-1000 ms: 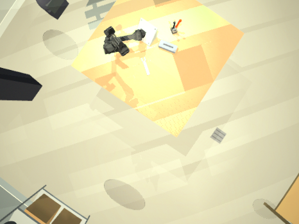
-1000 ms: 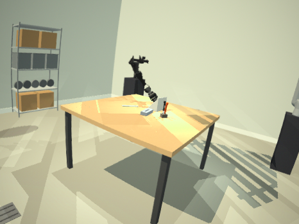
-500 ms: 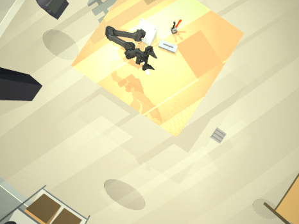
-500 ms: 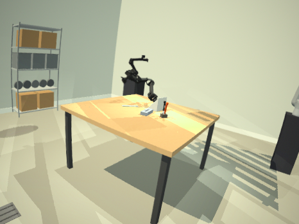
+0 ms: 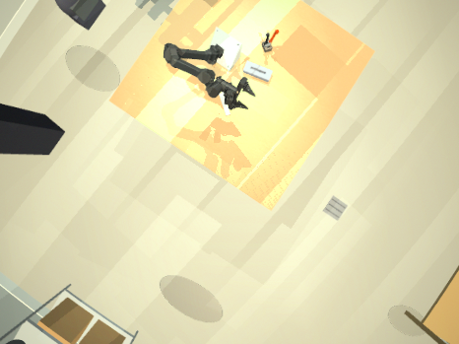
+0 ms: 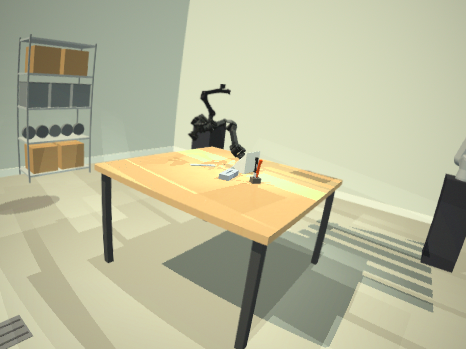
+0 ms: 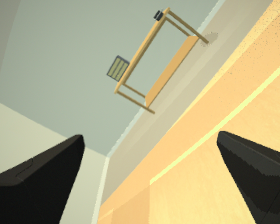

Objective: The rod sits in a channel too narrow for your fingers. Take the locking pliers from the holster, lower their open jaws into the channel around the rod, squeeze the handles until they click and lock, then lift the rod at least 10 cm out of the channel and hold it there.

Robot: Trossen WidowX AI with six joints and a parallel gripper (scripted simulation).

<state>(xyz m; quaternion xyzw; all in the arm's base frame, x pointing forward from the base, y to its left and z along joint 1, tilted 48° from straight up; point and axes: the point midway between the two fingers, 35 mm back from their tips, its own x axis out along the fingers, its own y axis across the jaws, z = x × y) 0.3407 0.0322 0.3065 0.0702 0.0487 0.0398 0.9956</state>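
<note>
Pale walls (image 6: 320, 55) (image 7: 50, 65) and a pale floor (image 5: 133, 251) (image 6: 60, 280) surround a tan wooden worktop (image 5: 315, 59) (image 6: 200, 202) on black legs, streaked with light and shadow. A tall grey metal shelf unit (image 5: 135, 336) (image 6: 30, 42) carries brown boxes, grey bins and dark round items. The black jointed robot arm (image 5: 189, 69) (image 6: 233, 131) reaches over the worktop, bent back on itself. Its black parallel-jaw gripper (image 5: 250, 102) (image 6: 193, 129) (image 7: 151, 138) is raised, with its jaws wide apart and nothing between them. Near the arm's base, a flat white panel (image 5: 219, 35) (image 6: 253, 161) stands upright. Just beside that is a pale blue-grey rectangular block (image 5: 266, 75) (image 6: 228, 175) with a dark, narrow channel in its top; the rod's place is there, but I cannot tell the rod itself apart at this size. Near the block, the red-and-black locking pliers (image 5: 274, 34) (image 6: 260, 168) stand upright in a small dark holster (image 5: 267, 47) (image 6: 255, 180), apart from the gripper. A thin white strip (image 5: 227, 110) (image 6: 202, 165) lies on the worktop.
</note>
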